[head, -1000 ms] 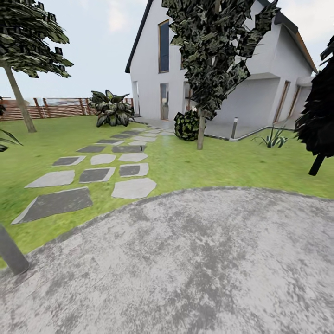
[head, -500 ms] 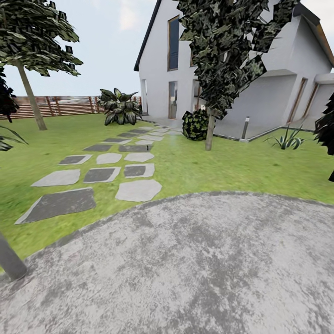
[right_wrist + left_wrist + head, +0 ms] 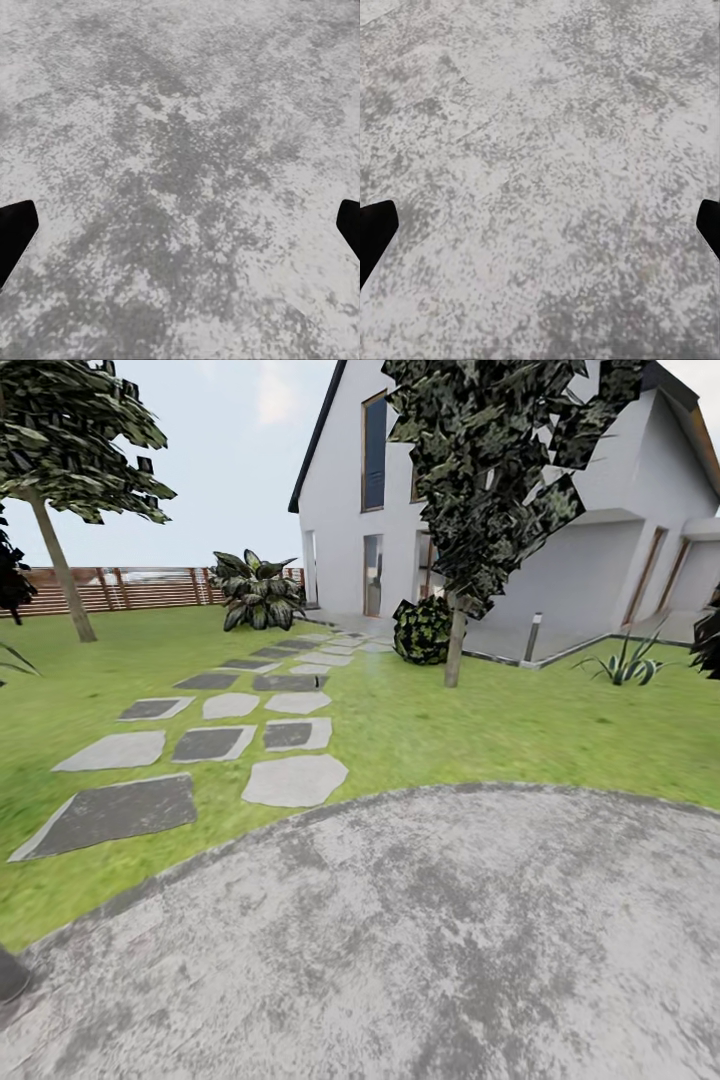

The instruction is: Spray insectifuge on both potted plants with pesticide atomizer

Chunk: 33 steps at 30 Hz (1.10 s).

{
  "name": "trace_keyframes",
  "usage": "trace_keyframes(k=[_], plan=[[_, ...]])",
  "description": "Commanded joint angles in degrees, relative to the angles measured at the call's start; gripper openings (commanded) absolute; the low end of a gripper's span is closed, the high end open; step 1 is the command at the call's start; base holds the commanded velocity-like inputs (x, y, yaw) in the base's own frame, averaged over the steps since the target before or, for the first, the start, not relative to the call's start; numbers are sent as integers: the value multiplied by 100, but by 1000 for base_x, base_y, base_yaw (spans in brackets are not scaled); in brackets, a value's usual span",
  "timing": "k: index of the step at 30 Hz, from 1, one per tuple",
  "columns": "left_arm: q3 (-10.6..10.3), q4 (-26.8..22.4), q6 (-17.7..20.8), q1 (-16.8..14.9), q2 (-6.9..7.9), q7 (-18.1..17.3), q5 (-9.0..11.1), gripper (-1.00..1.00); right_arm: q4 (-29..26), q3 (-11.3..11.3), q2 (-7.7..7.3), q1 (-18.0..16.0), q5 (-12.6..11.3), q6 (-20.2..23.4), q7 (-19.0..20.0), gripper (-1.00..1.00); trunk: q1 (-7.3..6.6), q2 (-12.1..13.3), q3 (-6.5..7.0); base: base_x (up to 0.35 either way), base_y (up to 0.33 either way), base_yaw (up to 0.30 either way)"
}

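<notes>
Garden (image 3: 420, 720) lawn beyond round stone patio (image 3: 420, 940)

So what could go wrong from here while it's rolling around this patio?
1. The stone patio ends at the lawn; driving over that edge could jolt the wheeled base.
2. The dark post at the patio's near left edge is close and partly out of frame, so a turn that way could clip it.
3. The left gripper and right gripper hang over stone with jaws wide apart, empty; a long search wastes time.
</notes>
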Motion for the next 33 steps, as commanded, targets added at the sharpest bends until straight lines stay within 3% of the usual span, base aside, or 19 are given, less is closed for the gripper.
trace_keyframes(k=[1, 6, 16, 33], plan=[[-2, 12, -19, -6, 0, -1, 28, 100, 7, 1, 14, -3, 1, -47, -21, 100, 3, -2, -5, 339, 0, 0], [-11, 19, -17, -8, -2, 3, -6, 100, 17, -13, 22, -5, -1, -204, -24, 100, 3, -2, -5, 339, 0, 0], [-61, 20, -17, -8, -17, 15, -40, 100, -19, -24, -154, -5, -9, -229, -12, 100, 3, -2, -5, 340, 0, 0], [-48, 40, -22, -8, -17, 34, -35, 100, 21, -16, -131, -5, -10, -236, -12, 100, 3, -2, -5, 340, 0, 92]])
